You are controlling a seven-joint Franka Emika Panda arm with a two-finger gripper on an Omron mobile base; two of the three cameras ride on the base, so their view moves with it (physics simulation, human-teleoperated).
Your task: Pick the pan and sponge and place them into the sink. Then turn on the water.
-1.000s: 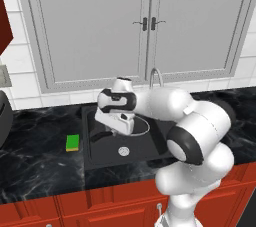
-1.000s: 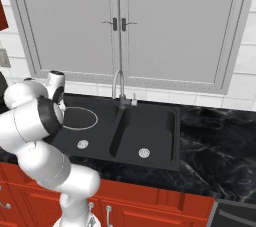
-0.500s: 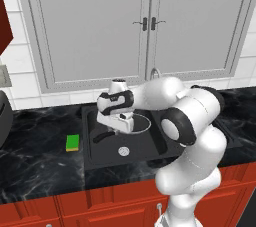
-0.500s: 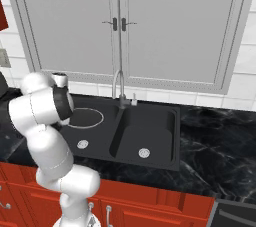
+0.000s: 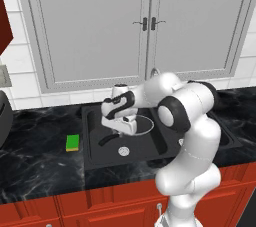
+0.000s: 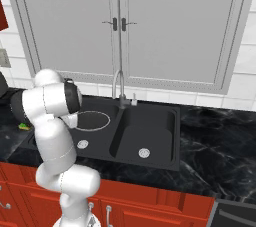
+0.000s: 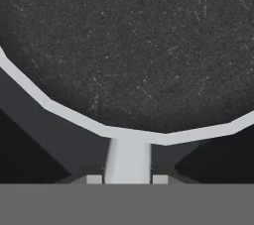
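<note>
My gripper point(image 5: 121, 130) is shut on the handle point(image 5: 107, 140) of the pan point(image 5: 145, 124) and holds it level, low over the left bowl of the black sink point(image 5: 91, 147). In the right base view the pan's silver rim point(image 6: 93, 120) shows beside my arm, over the left bowl of the sink point(image 6: 172, 163). In the hand view the pan's dark inside point(image 7: 129, 45) lies just ahead, and its handle stem sits between my gripper's tips point(image 7: 127, 179). The green sponge point(image 5: 73, 142) lies on the counter left of the sink, apart from the gripper.
The grey gooseneck faucet point(image 6: 119, 86) stands behind the divider between the two bowls. Each bowl has a round silver drain point(image 6: 144, 152). Grey cabinet doors point(image 5: 145, 26) rise behind the black marble counter point(image 5: 35, 161). Red cabinet fronts run below it.
My elbow has swung from low right to upright over the sink. The hand has stayed over the left bowl with the pan still gripped, shifting slightly right.
</note>
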